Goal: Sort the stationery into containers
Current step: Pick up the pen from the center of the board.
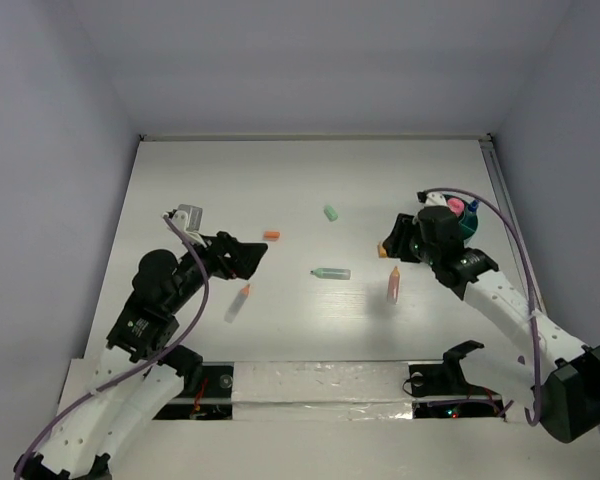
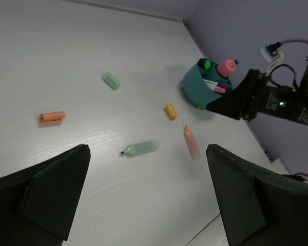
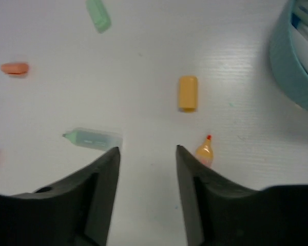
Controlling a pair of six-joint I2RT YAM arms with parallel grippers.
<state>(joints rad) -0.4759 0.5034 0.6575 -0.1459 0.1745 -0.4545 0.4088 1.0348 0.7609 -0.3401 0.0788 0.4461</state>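
The round teal tub (image 1: 470, 226) stands at the right, partly hidden by my right wrist; in the left wrist view the tub (image 2: 197, 88) holds a pink-capped tube (image 2: 227, 67) and other items. On the table lie a pale-green marker (image 1: 332, 273), a salmon marker (image 1: 393, 285), a green cap (image 1: 331, 213), an orange cap (image 1: 271, 235), a yellow-orange cap (image 3: 188, 93) and a pale marker with an orange tip (image 1: 238, 303). My right gripper (image 3: 148, 149) is open and empty above the table, between the pale-green marker (image 3: 92, 138) and the salmon marker (image 3: 204, 152). My left gripper (image 2: 149, 195) is open and empty at the left.
The white table is walled in at the back and both sides. A taped strip (image 1: 320, 385) runs along the near edge between the arm bases. My right arm's purple cable (image 1: 510, 235) loops over the tub.
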